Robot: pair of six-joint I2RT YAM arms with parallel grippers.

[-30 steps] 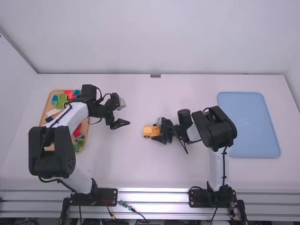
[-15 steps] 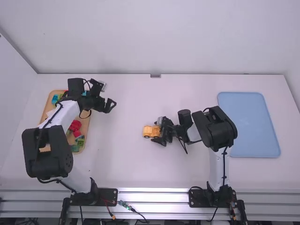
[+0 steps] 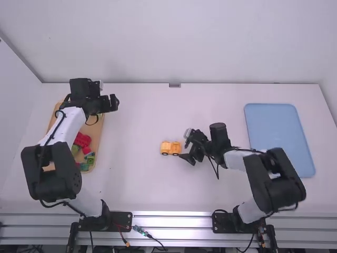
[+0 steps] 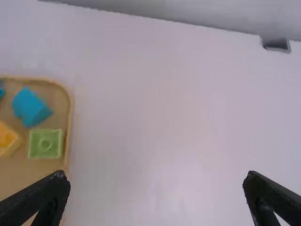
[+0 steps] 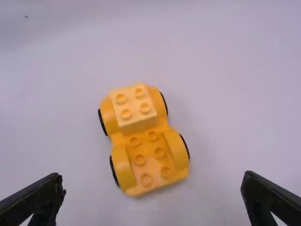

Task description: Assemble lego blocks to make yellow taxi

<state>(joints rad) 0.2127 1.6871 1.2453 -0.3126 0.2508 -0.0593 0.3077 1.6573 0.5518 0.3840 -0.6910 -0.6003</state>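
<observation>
High view: the yellow car [image 3: 170,148] stands on the worktop [image 3: 131,184], just beside my right fingers [image 3: 187,158].

Left wrist view: left fingers [image 4: 42,200] spread, nothing between; yellow block [image 4: 6,140] loose in the tray [image 4: 69,117].

Right wrist view: right fingers spread too. Pale block [image 5: 133,116] seated on wheeled base [image 5: 155,182]; bare studs [image 5: 159,152] suggest more building left.

Yellow taxi [image 5: 145,139], blue tray [image 3: 279,139], white table [image 3: 134,179].

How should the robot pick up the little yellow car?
I'd come from above and pinch the pale block on top, one finger on each long side of the car. The block stands up with straight edges, narrower than the car, while the wheels are round and might roll.
</observation>
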